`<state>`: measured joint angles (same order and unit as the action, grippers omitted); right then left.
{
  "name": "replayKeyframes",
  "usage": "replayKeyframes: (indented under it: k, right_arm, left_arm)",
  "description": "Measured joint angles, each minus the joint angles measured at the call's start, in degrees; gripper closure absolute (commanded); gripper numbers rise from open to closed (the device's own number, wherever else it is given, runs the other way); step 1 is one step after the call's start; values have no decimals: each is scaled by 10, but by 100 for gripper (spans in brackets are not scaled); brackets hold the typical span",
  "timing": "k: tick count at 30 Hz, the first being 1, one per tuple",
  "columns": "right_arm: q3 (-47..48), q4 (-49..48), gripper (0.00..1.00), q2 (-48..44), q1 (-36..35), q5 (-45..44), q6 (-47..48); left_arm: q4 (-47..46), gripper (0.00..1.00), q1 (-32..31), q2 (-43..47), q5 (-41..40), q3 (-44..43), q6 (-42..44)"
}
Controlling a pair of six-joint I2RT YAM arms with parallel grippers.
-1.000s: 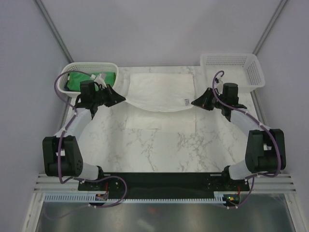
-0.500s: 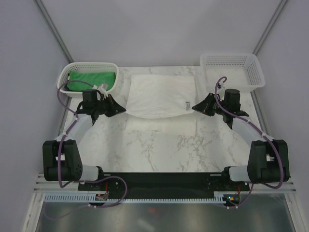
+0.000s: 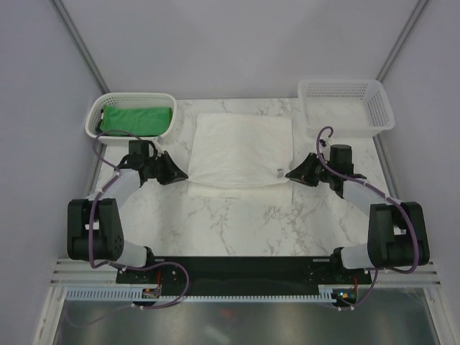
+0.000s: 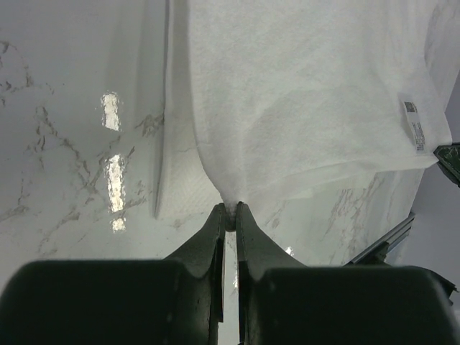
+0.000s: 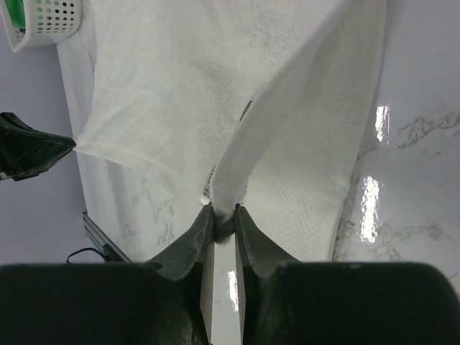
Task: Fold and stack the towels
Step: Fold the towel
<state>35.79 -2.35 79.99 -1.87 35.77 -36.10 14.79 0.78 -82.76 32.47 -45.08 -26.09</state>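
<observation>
**Both claws pinch the towel's near corners**

The soft white cloth towel (image 3: pixel 241 144) lies mid-table. The left gripper (image 3: pixel 182 175) and right gripper (image 3: pixel 290 174) are each clamped tight on a near corner. Bare marble tabletop (image 3: pixel 237 219) stretches nearer. The bright green towel (image 3: pixel 136 118) sits in the left white mesh basket (image 3: pixel 92 123), and the right white mesh basket (image 3: pixel 381 108) stands apart.

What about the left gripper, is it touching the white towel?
Touching. Left wrist view shows the left gripper pinching a corner of the white towel.
</observation>
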Motion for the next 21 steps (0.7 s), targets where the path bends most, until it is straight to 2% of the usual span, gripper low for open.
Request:
replayKeyframes:
  k: [5, 9, 12, 15, 21]
  right_arm:
    - [97, 42, 100, 5, 0, 4, -26]
    - [177, 46, 100, -23, 0, 2, -39]
    - [161, 58, 100, -74, 0, 2, -39]
    - [119, 70, 100, -108, 0, 2, -31]
    - [5, 93, 100, -118, 0, -13, -12]
  left_arm:
    - [37, 98, 0, -1, 1, -76, -9]
    - [18, 98, -8, 4, 1, -150, -11]
    - [21, 98, -18, 20, 2, -143, -18]
    - [41, 98, -22, 26, -2, -99, -21]
    - [83, 98, -23, 15, -40, -27, -21]
